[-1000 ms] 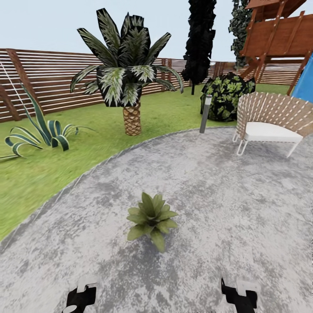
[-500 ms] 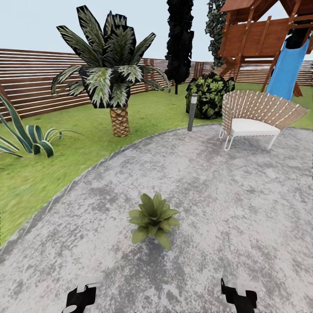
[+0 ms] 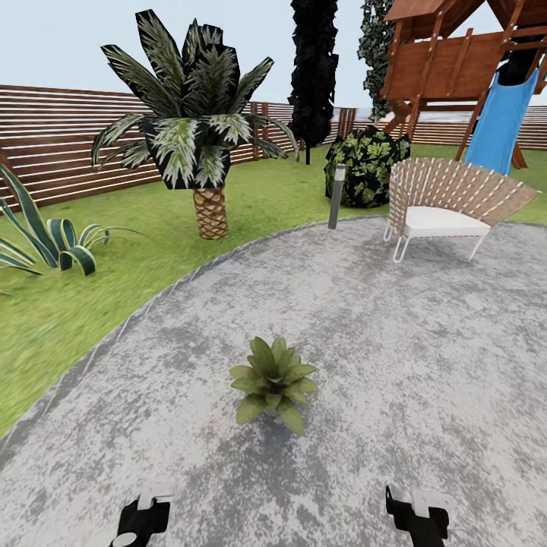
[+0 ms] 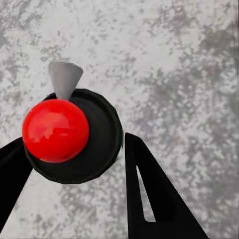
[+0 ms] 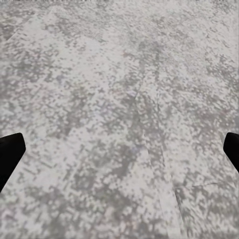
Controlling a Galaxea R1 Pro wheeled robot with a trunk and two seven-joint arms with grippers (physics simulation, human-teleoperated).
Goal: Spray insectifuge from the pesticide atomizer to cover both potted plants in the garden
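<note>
Your left gripper (image 4: pixel 74 164) is clamped on the pesticide atomizer (image 4: pixel 72 134), its red top facing the wrist camera and the grey nozzle pointing away over the stone patio (image 3: pixel 425 365). The potted plant (image 3: pixel 273 382) sits straight ahead, between both arms and slightly nearer your left, so aim that nozzle forward and inward. Your right gripper (image 5: pixel 119 149) is spread wide, holding nothing.

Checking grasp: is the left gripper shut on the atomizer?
Yes: both fingers flank the atomizer in the left gripper.
</note>
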